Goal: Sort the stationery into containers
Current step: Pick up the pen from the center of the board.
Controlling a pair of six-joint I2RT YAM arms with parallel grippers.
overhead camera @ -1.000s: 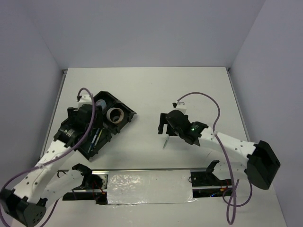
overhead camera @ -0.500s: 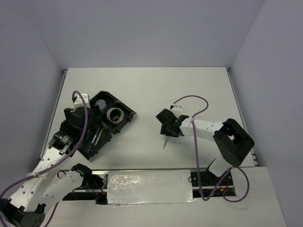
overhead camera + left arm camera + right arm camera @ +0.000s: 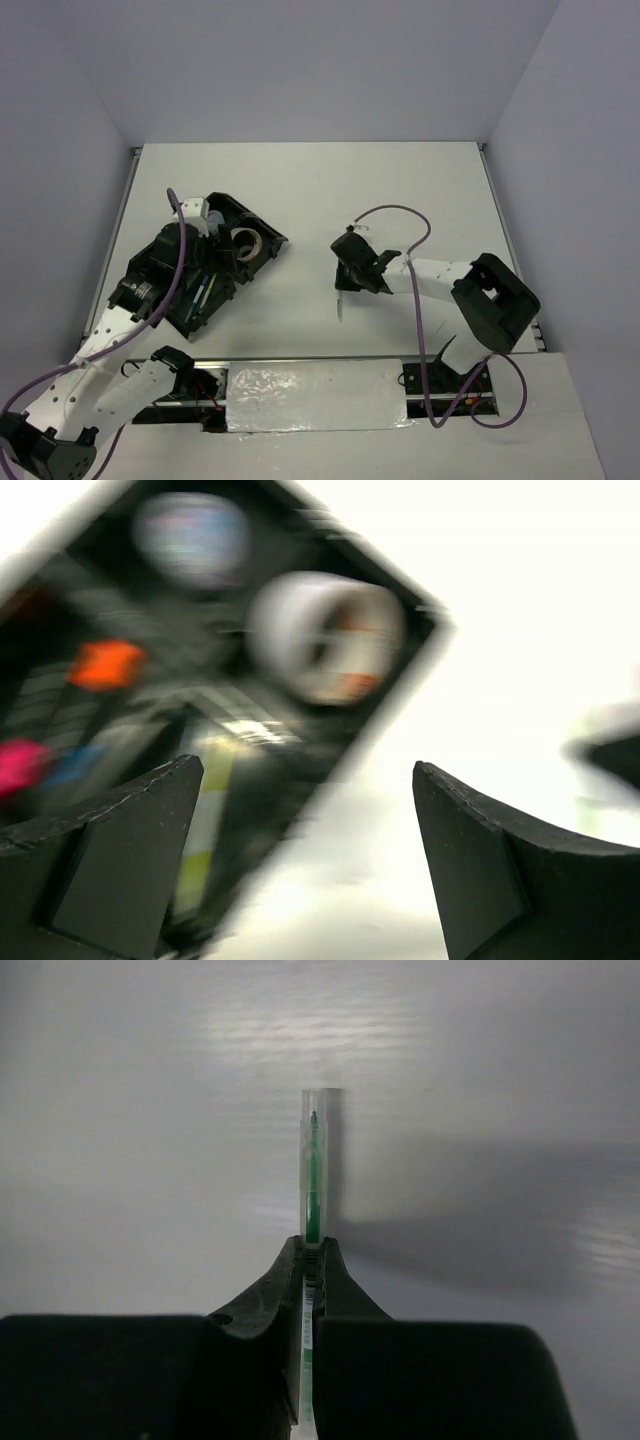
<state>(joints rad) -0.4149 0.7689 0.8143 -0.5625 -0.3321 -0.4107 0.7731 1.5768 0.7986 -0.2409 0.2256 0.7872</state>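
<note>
The pen (image 3: 320,1160), loose on the table (image 3: 300,190) a second ago, is now clamped by the right gripper (image 3: 312,1252), right of the tray (image 3: 252,218), its capped end sticking out past the jaws. The left gripper (image 3: 305,770) hangs over the tray, jaws wide apart.

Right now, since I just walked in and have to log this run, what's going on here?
The right end effector is shut on a slim clear pen with a green core, out on the open table, well apart from the black organiser tray. The left end effector hangs open over that tray, holding nothing. A tape roll already sits in the tray; the pen is not yet in it.
</note>
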